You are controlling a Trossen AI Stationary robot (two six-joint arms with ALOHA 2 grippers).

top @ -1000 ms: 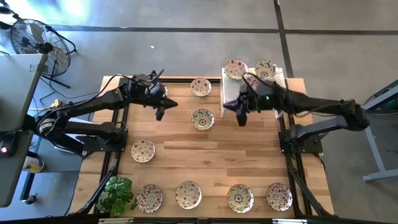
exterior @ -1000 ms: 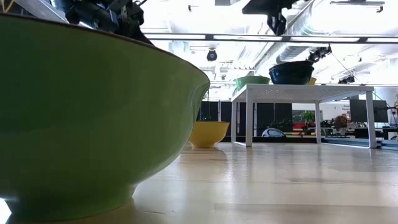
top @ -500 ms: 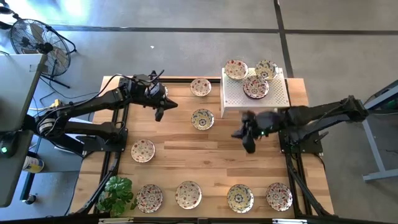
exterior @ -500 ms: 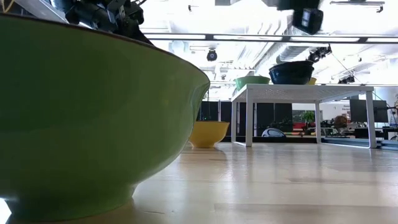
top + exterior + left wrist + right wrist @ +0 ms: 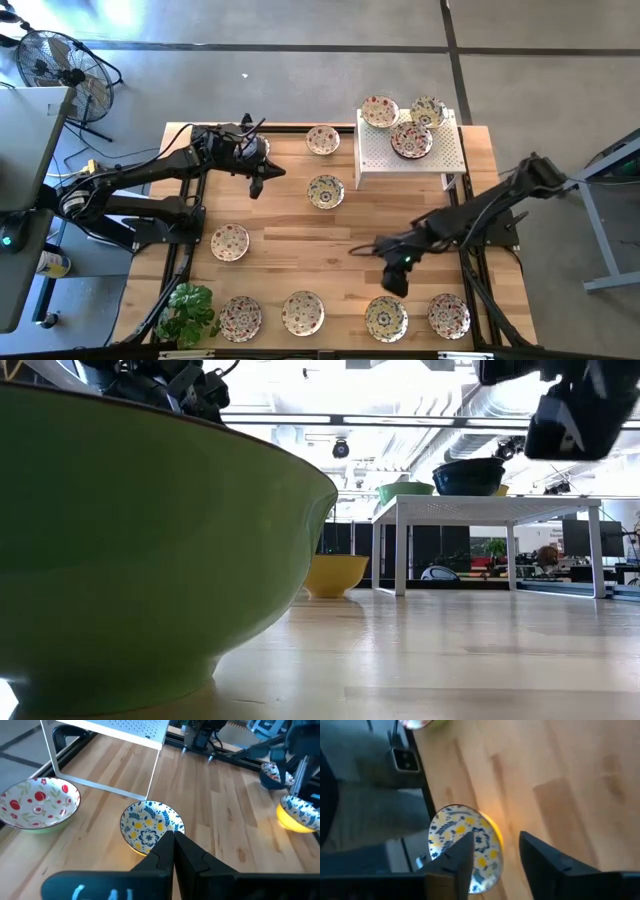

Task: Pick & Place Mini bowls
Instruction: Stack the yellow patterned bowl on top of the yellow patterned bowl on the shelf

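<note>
Right hand [image 5: 392,274], fingers apart and empty, hangs over the front row of bowls [image 5: 386,318] on the worktop [image 5: 300,245]. Left hand [image 5: 256,178], pinched shut, hovers at the back left. Three bowls sit on the stand [image 5: 440,158].

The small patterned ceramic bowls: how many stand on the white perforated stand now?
3 patterned bowls stand on the white perforated stand: one at its far left corner, one at its far right corner, one nearer the middle. None seem hidden.
</note>
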